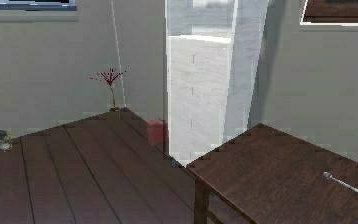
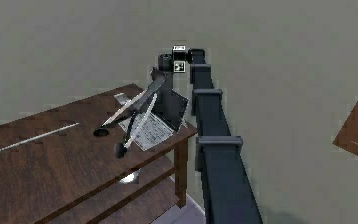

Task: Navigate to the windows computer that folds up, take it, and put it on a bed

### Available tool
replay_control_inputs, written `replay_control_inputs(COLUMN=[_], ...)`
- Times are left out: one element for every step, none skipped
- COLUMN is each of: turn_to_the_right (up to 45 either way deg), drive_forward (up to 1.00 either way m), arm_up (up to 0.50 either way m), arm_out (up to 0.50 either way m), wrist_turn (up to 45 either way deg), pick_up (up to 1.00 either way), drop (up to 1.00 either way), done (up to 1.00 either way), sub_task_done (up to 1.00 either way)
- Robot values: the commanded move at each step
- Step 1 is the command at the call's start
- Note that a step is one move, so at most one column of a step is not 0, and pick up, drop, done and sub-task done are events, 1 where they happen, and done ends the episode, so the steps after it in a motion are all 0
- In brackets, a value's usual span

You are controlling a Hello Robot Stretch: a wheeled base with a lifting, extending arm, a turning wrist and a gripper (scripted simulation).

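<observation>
Two thin fingers point(image 2: 129, 133) of the Stretch robot's gripper point(image 2: 125, 126) slant down across a laptop point(image 2: 157, 129). The pictures show that the fingers stand apart. Because the computer lies on the wood right behind them, it cannot be told whether they have hold of anything. The laptop, the folding computer the task names, sits with its lid raised at the table's point(image 2: 47, 172) corner, the one nearest the arm point(image 2: 213, 135). It is probably within reach there without a long stretch. The dark arm runs out alongside the table's edge, apparently so that the gripper comes at the laptop from that corner. A slim silver rod point(image 2: 32, 138) lies well apart toward the table's opposite edge, clear of the work. A pale rounded thing point(image 2: 132, 178) rests on the shelf below. Ahead, a small red box point(image 1: 157, 130) stands on the plank floor beside a tall white panel point(image 1: 202, 85), and a red-twigged plant point(image 1: 111, 82) fills the room's corner. No bed appears, so the carry is judged not yet begun.
</observation>
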Motion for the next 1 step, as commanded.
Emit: replay_control_inputs(turn_to_the_right=[0.0], drive_forward=[0.00], arm_up=[0.00], arm_out=[0.00], wrist_turn=[45.0], pick_up=[0.00], drop=[0.00], done=[0.00], sub_task_done=[0.00])
